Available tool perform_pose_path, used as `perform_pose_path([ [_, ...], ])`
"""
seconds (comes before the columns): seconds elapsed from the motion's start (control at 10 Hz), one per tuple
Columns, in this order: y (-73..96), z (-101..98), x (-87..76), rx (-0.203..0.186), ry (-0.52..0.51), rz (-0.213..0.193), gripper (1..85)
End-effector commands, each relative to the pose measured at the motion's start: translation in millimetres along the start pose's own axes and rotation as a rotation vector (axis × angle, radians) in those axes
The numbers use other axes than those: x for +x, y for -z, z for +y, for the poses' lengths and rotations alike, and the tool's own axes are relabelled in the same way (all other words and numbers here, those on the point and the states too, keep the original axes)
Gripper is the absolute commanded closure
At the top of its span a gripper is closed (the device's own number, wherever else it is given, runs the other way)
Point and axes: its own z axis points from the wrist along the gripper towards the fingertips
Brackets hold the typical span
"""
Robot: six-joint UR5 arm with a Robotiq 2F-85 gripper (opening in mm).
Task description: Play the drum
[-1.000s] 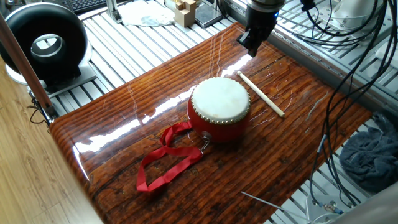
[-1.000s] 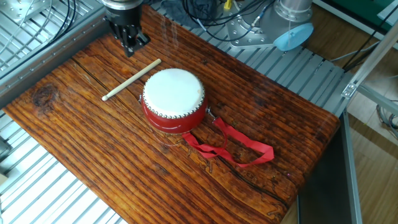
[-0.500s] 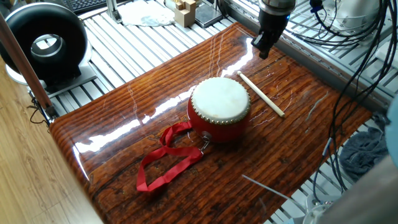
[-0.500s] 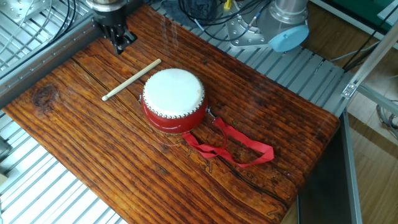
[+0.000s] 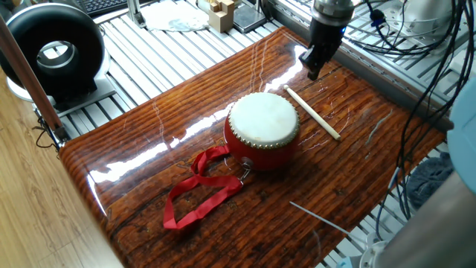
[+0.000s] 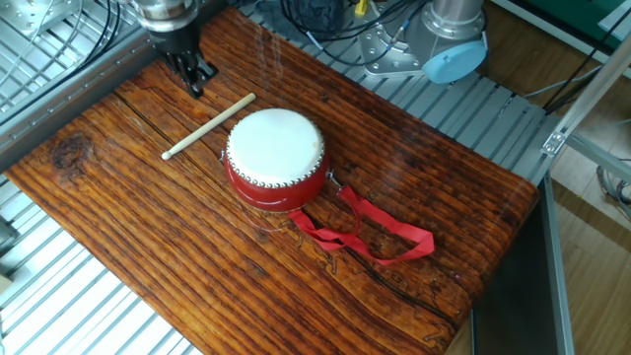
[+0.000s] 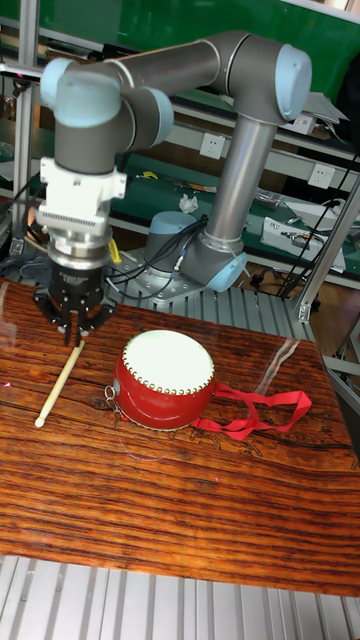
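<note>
The drum (image 5: 262,126) (image 6: 275,148) (image 7: 165,375) stands upright in the middle of the wooden table, red-bodied with a cream skin on top. Its red ribbon strap (image 5: 197,190) (image 6: 375,232) (image 7: 255,410) lies loose on the wood beside it. A thin wooden stick (image 5: 311,112) (image 6: 208,126) (image 7: 60,382) lies flat just beside the drum. My gripper (image 5: 312,68) (image 6: 195,84) (image 7: 74,337) hangs pointing down well above the stick, close to the table's far edge. Its fingers look slightly apart and hold nothing.
A big black ring-shaped device (image 5: 53,52) sits off the table at the back left. Cables (image 5: 416,45) hang along the metal frame behind the gripper. The arm's base (image 6: 454,39) stands beside the table. Wooden blocks (image 5: 222,13) lie beyond the far edge.
The gripper has shifted sideways along the table's far edge and come a little lower. Drum, stick and ribbon have not moved.
</note>
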Motion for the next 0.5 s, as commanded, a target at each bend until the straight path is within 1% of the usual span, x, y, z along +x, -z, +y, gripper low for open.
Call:
perform_pose_path([
  [0.0, -21.1, 11.2, 7.1, -0.05, -0.094, 0.044, 53.0],
  [0.1, -23.1, 6.5, 10.9, -0.025, -0.099, 0.062, 53.7],
  [0.2, -25.6, 6.2, 9.0, -0.016, -0.096, 0.057, 54.0],
  [0.3, -32.8, 4.3, 4.4, 0.001, -0.091, 0.048, 54.3],
  [0.4, -39.1, -1.4, 3.1, 0.029, -0.09, 0.049, 56.0],
])
